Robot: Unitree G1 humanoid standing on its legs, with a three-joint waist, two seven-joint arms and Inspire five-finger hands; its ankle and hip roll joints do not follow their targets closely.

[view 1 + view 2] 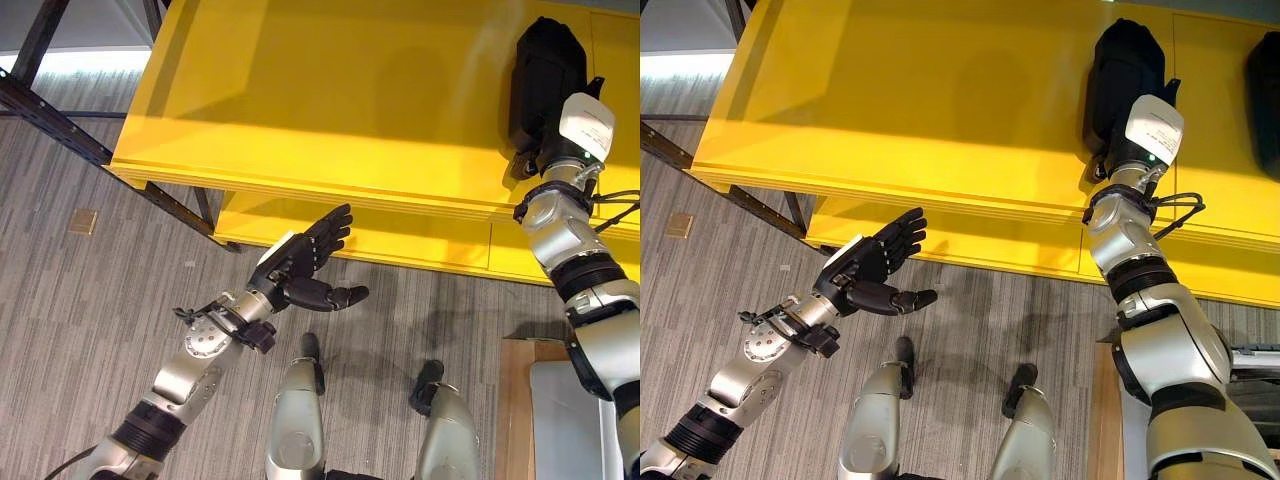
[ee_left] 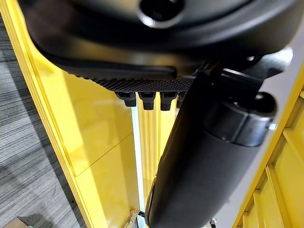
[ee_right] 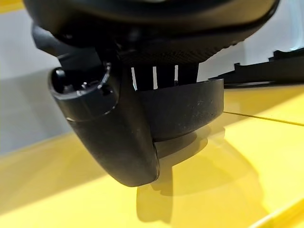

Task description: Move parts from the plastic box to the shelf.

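Note:
A black rounded part point(image 1: 545, 60) lies on top of the yellow shelf point(image 1: 300, 100), near its far right. My right hand point(image 3: 95, 123) reaches over the shelf's front edge and is shut on this part point(image 3: 185, 109), thumb on one side and fingers behind it. I cannot tell whether the part touches the yellow surface or hangs just above it. My left hand point(image 1: 310, 260) floats open in the air below the shelf's front edge, palm facing inward and holding nothing. A second black part point(image 1: 1265, 90) lies further right on the shelf.
A grey plastic box point(image 1: 580, 420) stands on a wooden surface point(image 1: 515, 400) at the lower right. A dark metal frame point(image 1: 50, 110) runs along the shelf's left side. A lower yellow level point(image 1: 420, 235) shows under the shelf top. A small tan square point(image 1: 83, 221) lies on the carpet.

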